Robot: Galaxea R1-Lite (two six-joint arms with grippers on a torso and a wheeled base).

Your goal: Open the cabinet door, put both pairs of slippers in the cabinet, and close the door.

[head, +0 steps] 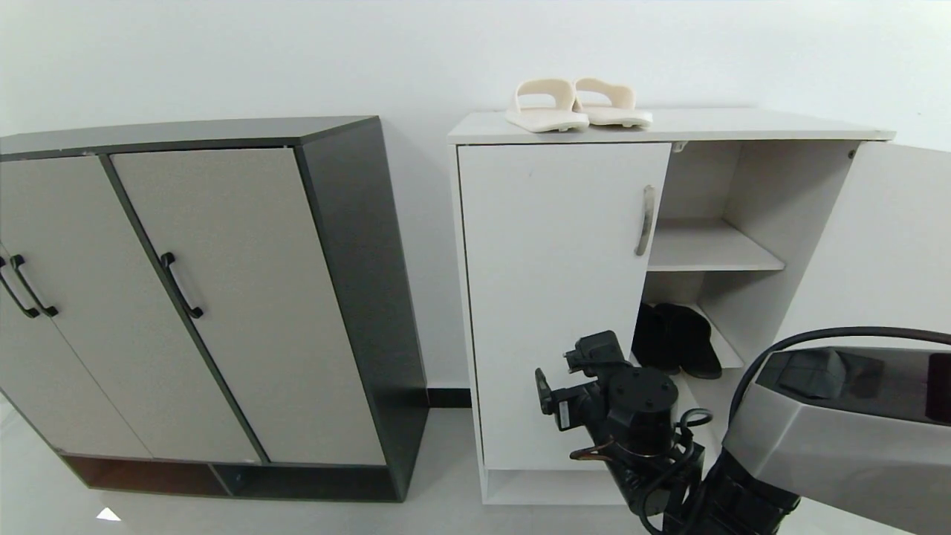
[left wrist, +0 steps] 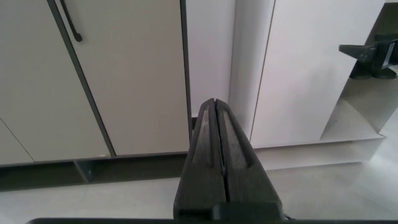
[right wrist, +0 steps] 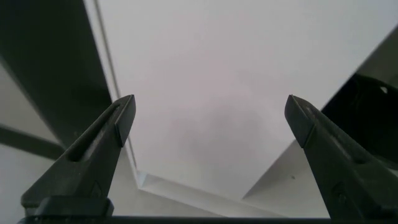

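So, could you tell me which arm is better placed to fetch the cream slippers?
Probably the right: the right gripper is open, facing the white cabinet that bears the slippers. The left gripper is shut, aimed low between the cabinets.

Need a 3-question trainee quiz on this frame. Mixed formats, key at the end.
1. True or false: the beige slippers lie on top of the white cabinet.
2. Multiple choice: the black slippers are A) on the floor, B) inside the cabinet on its lower shelf, C) on top of the cabinet.
3. Fill in: the right gripper is ____ and the left gripper is ____.
Key: 1 true; 2 B; 3 open, shut.
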